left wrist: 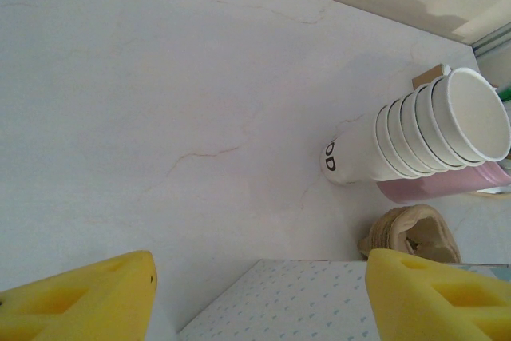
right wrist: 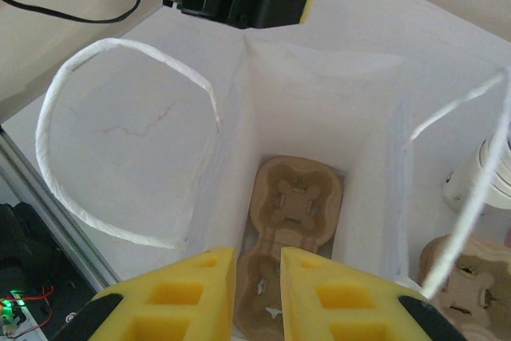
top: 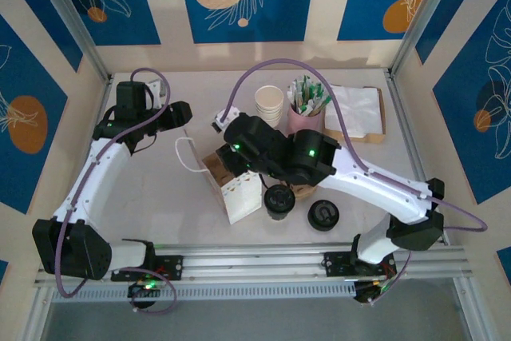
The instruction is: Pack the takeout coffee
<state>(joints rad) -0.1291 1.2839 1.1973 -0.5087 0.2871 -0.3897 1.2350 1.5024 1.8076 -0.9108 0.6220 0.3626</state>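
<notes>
The takeout coffee [top: 279,200], a cream cup with a black lid, stands on the table just right of the white paper bag [top: 242,191]. My right gripper [right wrist: 258,265] hovers over the bag's mouth, its yellow fingers a narrow gap apart with nothing between them. Through that gap a brown two-hole carrier [right wrist: 297,191] lies flat on the bag's bottom. My left gripper [left wrist: 259,277] is wide open at the bag's far side, with the bag's dotted wall [left wrist: 295,305] in view beyond its fingers. It holds nothing.
A stack of lidless cups [top: 270,105] and a pink cup of stirrers [top: 306,113] stand at the back. Napkins on a board [top: 357,113] lie to their right. A loose black lid [top: 323,215] sits near the front. Another brown carrier [right wrist: 469,279] rests beside the bag.
</notes>
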